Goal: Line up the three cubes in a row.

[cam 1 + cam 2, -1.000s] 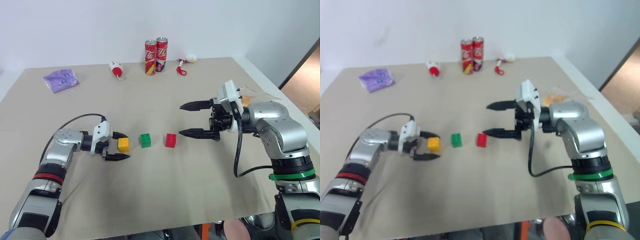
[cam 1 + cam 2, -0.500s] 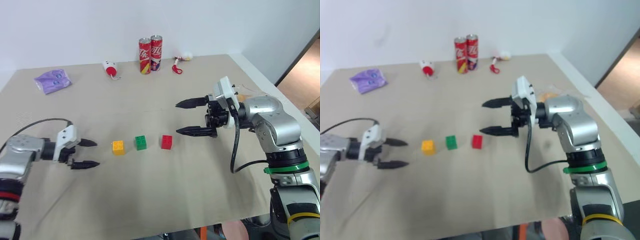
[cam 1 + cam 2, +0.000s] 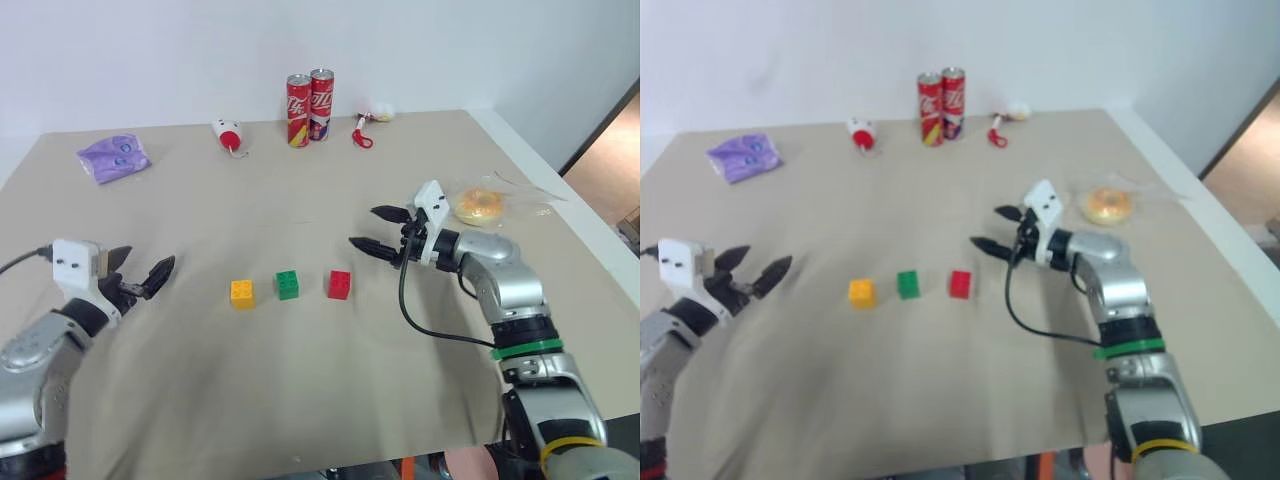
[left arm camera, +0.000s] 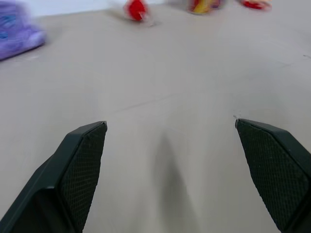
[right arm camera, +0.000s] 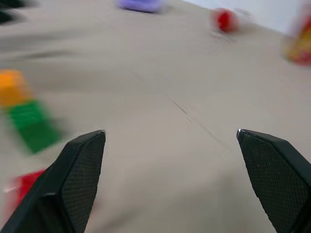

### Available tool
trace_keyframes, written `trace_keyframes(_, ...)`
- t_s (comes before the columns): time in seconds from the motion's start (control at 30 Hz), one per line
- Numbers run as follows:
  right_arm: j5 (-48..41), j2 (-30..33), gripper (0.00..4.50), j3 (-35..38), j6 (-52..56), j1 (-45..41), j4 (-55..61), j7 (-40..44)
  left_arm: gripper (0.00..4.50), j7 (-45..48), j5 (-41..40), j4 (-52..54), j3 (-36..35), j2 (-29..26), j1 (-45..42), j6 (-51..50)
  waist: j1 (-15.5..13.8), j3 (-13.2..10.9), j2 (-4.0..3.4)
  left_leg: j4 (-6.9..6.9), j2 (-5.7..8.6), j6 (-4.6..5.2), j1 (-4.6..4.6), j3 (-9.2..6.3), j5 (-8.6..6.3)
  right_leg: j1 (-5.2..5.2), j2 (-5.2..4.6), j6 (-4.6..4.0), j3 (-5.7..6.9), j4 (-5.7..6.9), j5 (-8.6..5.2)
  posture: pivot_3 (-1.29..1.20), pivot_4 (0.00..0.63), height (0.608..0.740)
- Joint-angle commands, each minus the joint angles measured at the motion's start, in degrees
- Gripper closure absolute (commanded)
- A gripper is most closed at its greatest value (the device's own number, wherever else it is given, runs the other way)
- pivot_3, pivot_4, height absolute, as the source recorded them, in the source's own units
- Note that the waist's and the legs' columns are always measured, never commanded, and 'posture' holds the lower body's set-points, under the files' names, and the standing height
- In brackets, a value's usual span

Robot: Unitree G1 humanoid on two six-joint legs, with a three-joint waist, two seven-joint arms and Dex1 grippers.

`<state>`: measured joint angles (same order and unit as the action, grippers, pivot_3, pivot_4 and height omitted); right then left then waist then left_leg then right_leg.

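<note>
left eye view has the yellow cube [image 3: 242, 293], green cube [image 3: 288, 284] and red cube [image 3: 339, 284] already in a row between my grippers; a careless sweep could scatter them. left gripper [image 3: 140, 277] and right gripper [image 3: 381, 230] both gape wide, empty, touching nothing

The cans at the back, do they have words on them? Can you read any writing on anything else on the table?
Two red cans: white lettering runs down their sides, too small and blurred to read.
Purple bag: a pale print on it, too blurred to read.
Yellow cube, green cube, red cube: no writing.
Nothing else on the table shows readable text.
</note>
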<state>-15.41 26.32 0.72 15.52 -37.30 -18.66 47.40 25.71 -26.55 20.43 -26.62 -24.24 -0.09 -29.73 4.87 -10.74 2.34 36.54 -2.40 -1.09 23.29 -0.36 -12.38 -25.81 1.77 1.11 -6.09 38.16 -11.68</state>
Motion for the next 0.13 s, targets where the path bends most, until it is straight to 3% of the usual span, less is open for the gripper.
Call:
trace_keyframes(0.03,-0.1,-1.8,0.0,5.4,-0.9,3.0,2.6,-9.3,0.11,-6.8,-1.3,6.8,-0.5,3.7,2.0,-1.8,-0.3,0.0,0.01,0.0,0.02,-0.02,-0.01,-0.01,0.0,0.02,0.01,0.02,-0.01,-0.01,0.01,0.0,0.15,0.74)
trace_keyframes(0.13,0.1,-5.1,0.0,6.7,-1.0,8.1,6.2,-15.5,0.11,-10.3,-1.6,7.0,0.5,8.0,2.2,-0.5,-0.4,0.0,0.04,0.01,0.06,-0.04,-0.26,-0.04,0.02,0.27,0.03,0.03,0.0,-0.03,0.03,0.0,0.15,0.74)
